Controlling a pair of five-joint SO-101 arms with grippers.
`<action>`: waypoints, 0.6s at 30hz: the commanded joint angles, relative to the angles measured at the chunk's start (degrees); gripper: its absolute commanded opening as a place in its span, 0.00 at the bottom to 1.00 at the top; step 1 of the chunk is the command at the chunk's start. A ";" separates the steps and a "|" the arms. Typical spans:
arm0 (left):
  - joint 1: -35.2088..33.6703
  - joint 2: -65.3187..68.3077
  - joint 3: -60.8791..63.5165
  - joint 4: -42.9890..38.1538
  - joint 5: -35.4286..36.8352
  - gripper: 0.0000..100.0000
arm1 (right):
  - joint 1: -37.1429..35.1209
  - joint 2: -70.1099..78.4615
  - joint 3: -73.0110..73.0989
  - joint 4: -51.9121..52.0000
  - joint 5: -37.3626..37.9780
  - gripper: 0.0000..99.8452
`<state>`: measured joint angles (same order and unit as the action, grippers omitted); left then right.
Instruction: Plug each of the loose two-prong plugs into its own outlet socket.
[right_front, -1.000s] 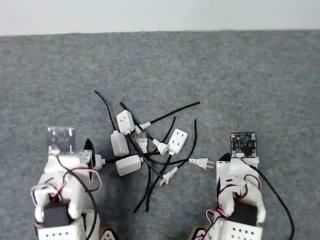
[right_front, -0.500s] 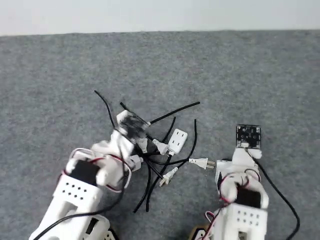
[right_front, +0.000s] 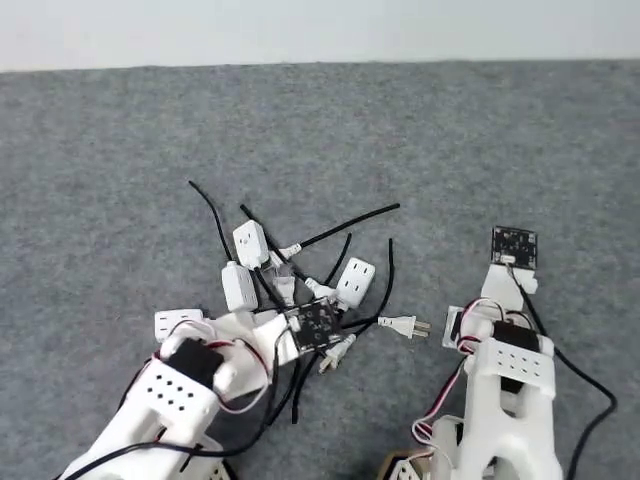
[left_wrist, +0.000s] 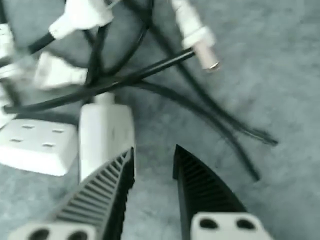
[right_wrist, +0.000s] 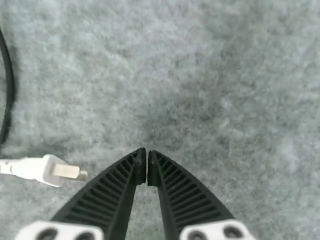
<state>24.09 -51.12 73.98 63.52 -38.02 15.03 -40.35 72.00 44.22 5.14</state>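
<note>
Several white outlet blocks and two-prong plugs on black cords lie tangled mid-table. Outlets sit at the back (right_front: 250, 243), the left (right_front: 238, 287) and the right (right_front: 357, 280), and another outlet (right_front: 178, 323) lies apart at the far left. A loose plug (right_front: 405, 326) points toward the right arm (right_front: 510, 360). My left gripper (left_wrist: 152, 152) is open and empty, low over the carpet. One finger stands beside a white outlet body (left_wrist: 106, 132), next to a slotted outlet (left_wrist: 37, 145). A plug (left_wrist: 197, 35) lies ahead of it. My right gripper (right_wrist: 146, 155) is shut, with the loose plug (right_wrist: 47, 170) beside it.
Grey carpet (right_front: 480, 150) covers the table, with open room behind and to the right of the tangle. Black cords (right_front: 345, 225) fan out from the pile. A white wall runs along the far edge.
The left arm swung from the left side across the tangle and now sits at its near edge. One outlet farther left came into clearer view. The right gripper turned almost in place.
</note>
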 joint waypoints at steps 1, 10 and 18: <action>-6.42 0.18 2.07 -9.58 -4.31 0.13 | 0.75 0.31 -3.43 -1.01 -0.35 0.01; -7.74 0.62 5.41 -19.34 -4.40 0.12 | 0.57 0.31 -3.43 -1.10 -0.26 0.01; -10.11 0.62 6.29 -24.79 -4.57 0.12 | 0.48 0.31 -3.43 -1.10 -0.18 0.01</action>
<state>14.95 -50.68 80.66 40.92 -41.98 15.03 -40.26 71.82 44.22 5.14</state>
